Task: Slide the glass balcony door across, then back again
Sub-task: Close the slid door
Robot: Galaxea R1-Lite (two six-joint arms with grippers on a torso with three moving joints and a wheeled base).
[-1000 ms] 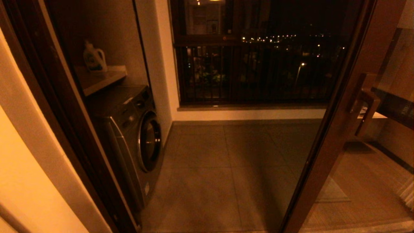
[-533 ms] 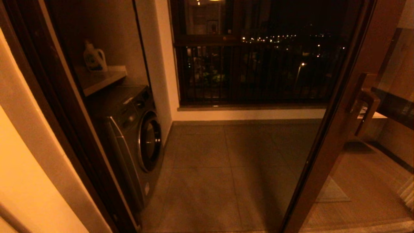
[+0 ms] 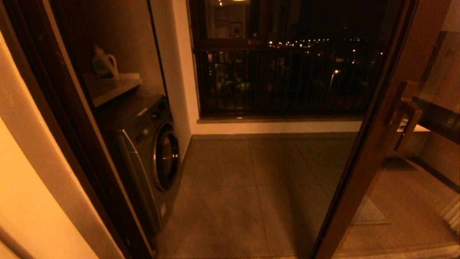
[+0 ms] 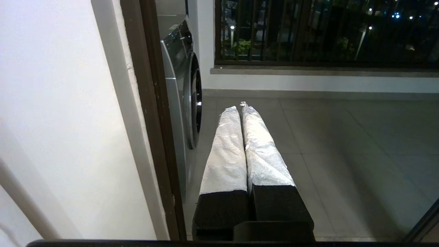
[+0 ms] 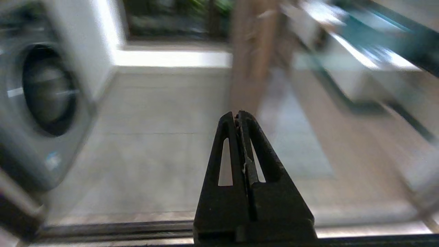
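A: What has changed in the last second?

B: Almost nothing in the head view. The door (image 3: 363, 151) stands at the right exactly as it did, its frame edge no nearer the jamb (image 3: 68, 118) at the left. Neither arm shows there. So the doorway stays open on the washer (image 3: 151, 151) and the railed window (image 3: 287, 72), and the slide across seems not yet begun.

A: And the grippers?

B: The left gripper (image 4: 240, 108) hangs near the jamb, its wrapped fingers (image 4: 226, 151) clenched together on nothing. The right gripper (image 5: 237, 115) points toward the door's frame, also pressed closed and empty, apart from the wood.

A: How does the door lie?

B: Its long axis runs floor to ceiling, leaning only through the camera's angle. Its bar handle (image 3: 408, 122) runs along that same upright line, on the near face. Travel would be leftward.
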